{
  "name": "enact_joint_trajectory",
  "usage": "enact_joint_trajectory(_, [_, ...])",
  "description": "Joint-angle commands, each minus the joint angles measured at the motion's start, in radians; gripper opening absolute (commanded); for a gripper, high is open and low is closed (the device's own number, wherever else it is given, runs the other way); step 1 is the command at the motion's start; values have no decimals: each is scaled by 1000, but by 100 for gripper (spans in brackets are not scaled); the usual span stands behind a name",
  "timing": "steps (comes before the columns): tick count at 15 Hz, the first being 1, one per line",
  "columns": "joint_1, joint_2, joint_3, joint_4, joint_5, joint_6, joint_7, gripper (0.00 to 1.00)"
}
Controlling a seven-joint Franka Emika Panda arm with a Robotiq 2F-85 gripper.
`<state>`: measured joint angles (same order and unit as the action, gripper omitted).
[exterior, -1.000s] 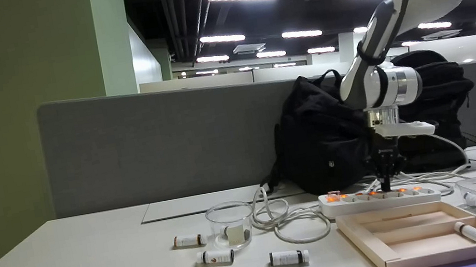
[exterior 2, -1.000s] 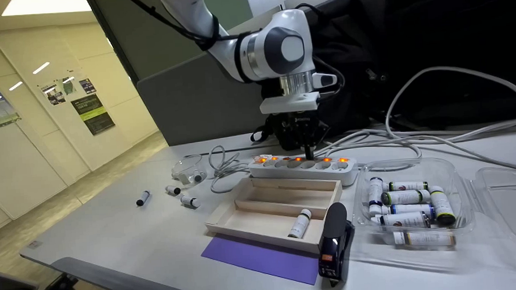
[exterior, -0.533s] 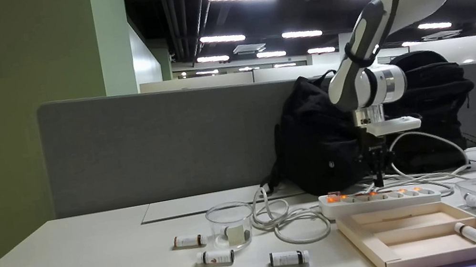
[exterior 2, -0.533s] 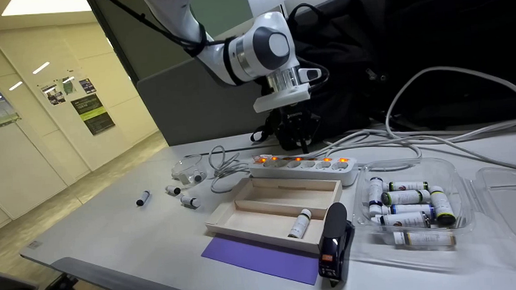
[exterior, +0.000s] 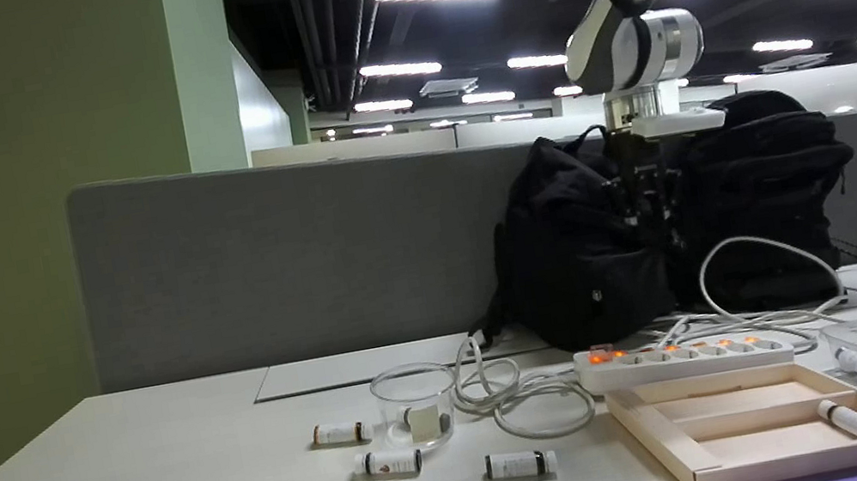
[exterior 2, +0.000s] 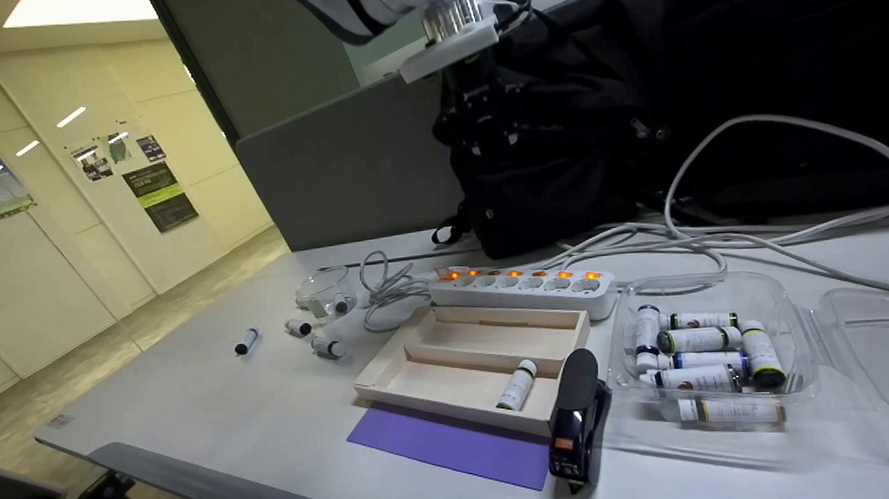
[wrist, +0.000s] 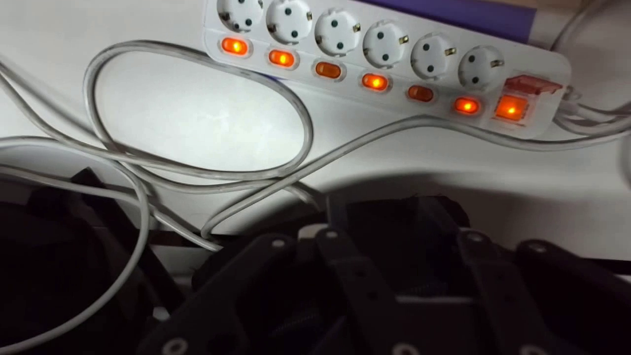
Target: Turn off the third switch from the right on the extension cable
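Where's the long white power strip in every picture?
In an exterior view: power strip, lower right, behind the wooden tray.
In an exterior view: power strip, just right of centre.
Wrist view: power strip, top, partly cut off.
Shared landmark: its red cover; left end in both exterior views, right end in wrist view.

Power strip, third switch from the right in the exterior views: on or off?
Off, it appears: third from the left in the wrist view, that switch is unlit, while the second switch and fourth switch glow.

Gripper [exterior 2: 495, 149] well apart from extension cable [exterior 2: 521, 294]
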<state>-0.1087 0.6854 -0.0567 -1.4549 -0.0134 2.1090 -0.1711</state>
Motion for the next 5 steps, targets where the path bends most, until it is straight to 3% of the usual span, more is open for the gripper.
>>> enact_joint_trajectory(1, [-24,-19,7,94,13,-188,5,74])
enact_joint_trajectory(2, [-14,-24,8,42,-3,-114,0,80])
enact_joint_trajectory(3, [-16,-31,8,51,-3,-129,-1,61])
enact_joint_trajectory(5, [-16,-28,8,47,-4,-125,-2,75])
